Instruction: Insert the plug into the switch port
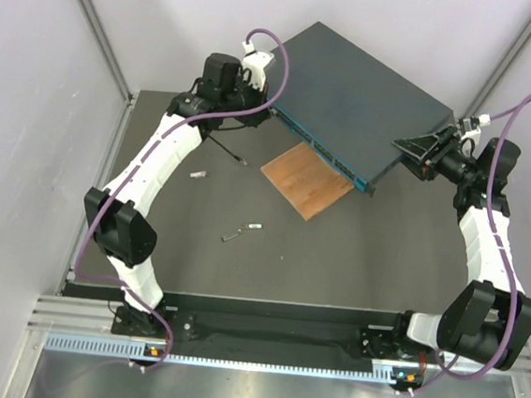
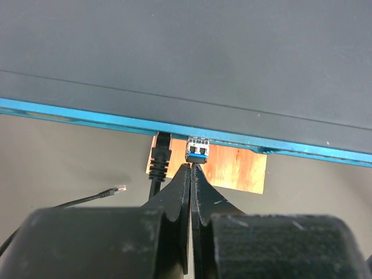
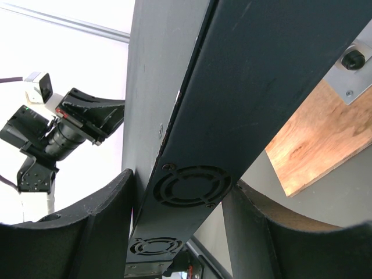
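Evidently mid-insertion: the plug point(image 2: 119, 189) sat in the switch port at the left fingertips. The left gripper point(image 2: 190, 168) was pressed together, empty, and the right gripper point(image 3: 180, 185) clamped the network switch point(image 2: 186, 58). Next, the left fingers would need to finish pressing the plug in.

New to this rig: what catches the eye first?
A wide, flat, dark blue-grey, teal-fronted network switch sits diagonally at the far side of the table, its right end clamped by the right gripper. The shut left gripper points at its front beside a plugged-in black cable boot; a brown wooden square board lies below.
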Tool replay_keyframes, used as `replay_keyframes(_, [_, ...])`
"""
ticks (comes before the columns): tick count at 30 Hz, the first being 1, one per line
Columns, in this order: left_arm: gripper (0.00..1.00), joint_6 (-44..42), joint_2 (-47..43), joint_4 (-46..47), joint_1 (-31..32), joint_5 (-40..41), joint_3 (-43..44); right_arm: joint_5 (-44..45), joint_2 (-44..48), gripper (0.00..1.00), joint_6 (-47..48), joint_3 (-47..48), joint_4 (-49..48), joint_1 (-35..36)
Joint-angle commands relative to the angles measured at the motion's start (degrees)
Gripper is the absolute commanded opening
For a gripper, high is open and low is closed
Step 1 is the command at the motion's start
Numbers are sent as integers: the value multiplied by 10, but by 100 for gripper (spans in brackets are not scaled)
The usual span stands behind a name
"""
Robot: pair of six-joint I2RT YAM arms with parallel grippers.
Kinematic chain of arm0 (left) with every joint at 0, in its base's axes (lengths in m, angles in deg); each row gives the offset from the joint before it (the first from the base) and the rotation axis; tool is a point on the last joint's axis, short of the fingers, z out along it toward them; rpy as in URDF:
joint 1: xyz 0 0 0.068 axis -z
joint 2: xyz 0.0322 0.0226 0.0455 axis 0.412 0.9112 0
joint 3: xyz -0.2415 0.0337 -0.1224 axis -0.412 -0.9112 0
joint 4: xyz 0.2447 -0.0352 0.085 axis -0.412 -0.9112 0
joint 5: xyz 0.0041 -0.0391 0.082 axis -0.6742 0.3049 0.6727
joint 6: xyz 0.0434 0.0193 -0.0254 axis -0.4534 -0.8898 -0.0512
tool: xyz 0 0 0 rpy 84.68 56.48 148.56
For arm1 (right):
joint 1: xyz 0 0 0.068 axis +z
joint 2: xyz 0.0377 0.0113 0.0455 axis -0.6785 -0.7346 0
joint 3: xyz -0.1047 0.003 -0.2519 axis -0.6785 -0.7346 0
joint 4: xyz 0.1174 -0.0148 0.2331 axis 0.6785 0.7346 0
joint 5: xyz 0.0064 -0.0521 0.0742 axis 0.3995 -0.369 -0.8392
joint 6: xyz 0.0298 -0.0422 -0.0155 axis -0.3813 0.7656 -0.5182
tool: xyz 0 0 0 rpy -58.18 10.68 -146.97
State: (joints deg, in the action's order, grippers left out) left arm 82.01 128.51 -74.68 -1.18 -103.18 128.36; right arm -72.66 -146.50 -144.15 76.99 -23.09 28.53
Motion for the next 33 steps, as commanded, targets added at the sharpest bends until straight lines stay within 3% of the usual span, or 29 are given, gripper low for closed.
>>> replay_keyframes(1, [0,12,10,42,4,-9,28,53,-32,0,68,14,-32,27])
replay_keyframes(33, [0,63,81,117,17,-17,99,52,-40,0,83,18,-17,24])
